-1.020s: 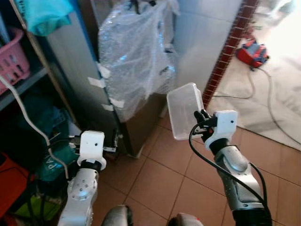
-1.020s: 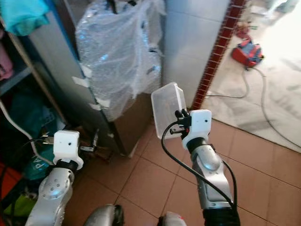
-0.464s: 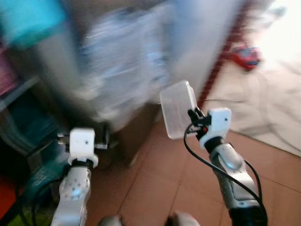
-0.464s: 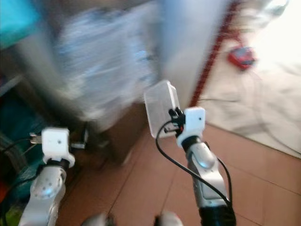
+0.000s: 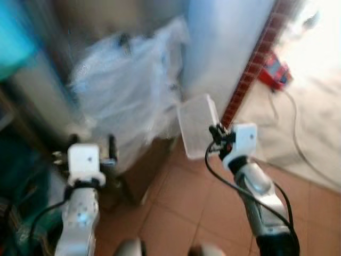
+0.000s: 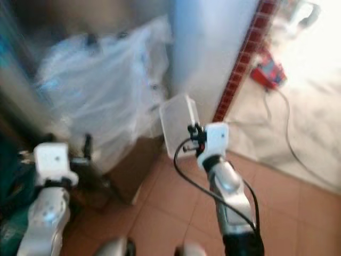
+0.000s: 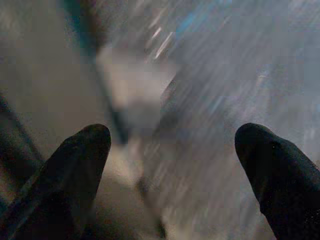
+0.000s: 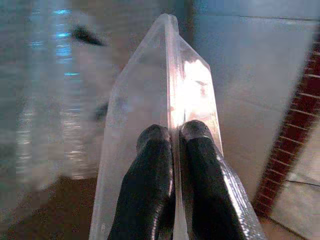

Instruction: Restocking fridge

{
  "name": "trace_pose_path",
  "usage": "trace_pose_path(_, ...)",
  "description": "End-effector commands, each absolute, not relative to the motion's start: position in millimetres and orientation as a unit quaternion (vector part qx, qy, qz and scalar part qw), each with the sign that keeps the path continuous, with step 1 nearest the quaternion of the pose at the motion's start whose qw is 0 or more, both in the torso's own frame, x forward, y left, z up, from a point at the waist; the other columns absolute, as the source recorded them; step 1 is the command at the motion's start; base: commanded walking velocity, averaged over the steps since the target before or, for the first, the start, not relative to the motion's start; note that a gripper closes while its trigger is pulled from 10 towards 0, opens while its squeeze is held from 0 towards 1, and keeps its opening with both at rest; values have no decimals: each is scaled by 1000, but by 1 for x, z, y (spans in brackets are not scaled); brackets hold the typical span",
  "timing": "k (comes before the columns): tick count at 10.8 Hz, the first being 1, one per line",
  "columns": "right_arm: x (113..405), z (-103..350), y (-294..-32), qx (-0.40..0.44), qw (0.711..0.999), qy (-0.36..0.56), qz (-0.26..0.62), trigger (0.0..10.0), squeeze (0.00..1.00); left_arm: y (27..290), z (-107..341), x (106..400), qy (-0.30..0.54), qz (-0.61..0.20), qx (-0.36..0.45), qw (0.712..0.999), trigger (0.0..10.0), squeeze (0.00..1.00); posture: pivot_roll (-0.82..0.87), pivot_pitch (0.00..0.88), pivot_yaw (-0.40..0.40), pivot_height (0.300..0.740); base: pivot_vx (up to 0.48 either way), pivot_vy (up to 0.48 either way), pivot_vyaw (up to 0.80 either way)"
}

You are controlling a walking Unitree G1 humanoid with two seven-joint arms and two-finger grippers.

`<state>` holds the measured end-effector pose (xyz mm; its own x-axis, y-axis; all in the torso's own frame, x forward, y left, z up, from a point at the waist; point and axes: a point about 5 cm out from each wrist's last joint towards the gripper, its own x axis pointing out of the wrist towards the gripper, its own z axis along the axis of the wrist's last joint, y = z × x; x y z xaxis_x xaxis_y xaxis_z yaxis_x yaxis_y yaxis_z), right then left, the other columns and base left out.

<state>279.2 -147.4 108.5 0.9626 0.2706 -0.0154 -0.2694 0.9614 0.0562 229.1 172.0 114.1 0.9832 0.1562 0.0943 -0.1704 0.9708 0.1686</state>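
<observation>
- The right gripper point(image 8: 172, 150) is pinching a clear tub point(image 5: 198, 125) by its rim, fingers shut tight on the thin wall, likely carrying it upright toward the fridge.
- The left gripper point(image 7: 170, 150) is hanging wide open, empty, beside the bubble-wrapped bundle point(image 5: 125, 90).
- Compared with a second ago, the view is panning right; the tub is sitting nearer the bundle.

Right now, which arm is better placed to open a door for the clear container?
Left, probably. The left claw is open and empty, while the right claw is shut on the clear container's edge.
</observation>
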Motion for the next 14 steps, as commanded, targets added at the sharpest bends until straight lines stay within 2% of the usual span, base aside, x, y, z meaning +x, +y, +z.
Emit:
trace_pose_path(1,277,108,-155,25,992,12,127,10000,0,176,119,229,-49,100,92,990,10000,0,-28,80,-19,740,0,0,0)
trace_pose_path(4,277,108,-155,24,992,11,127,10000,0,178,127,252,-57,87,71,992,10000,0,-37,84,-22,740,0,0,0)
trace_pose_path(6,275,107,-157,23,992,13,124,10000,0,178,131,257,-64,93,70,991,10000,0,-43,89,-17,740,0,0,0)
trace_pose_path(9,275,106,-154,24,992,15,125,10000,0,172,119,267,-28,54,34,998,10000,0,-44,93,-17,740,0,0,0)
trace_pose_path(14,270,105,-158,20,993,20,119,10000,0,185,115,286,-19,70,36,997,10000,0,-66,102,-11,740,0,0,0)
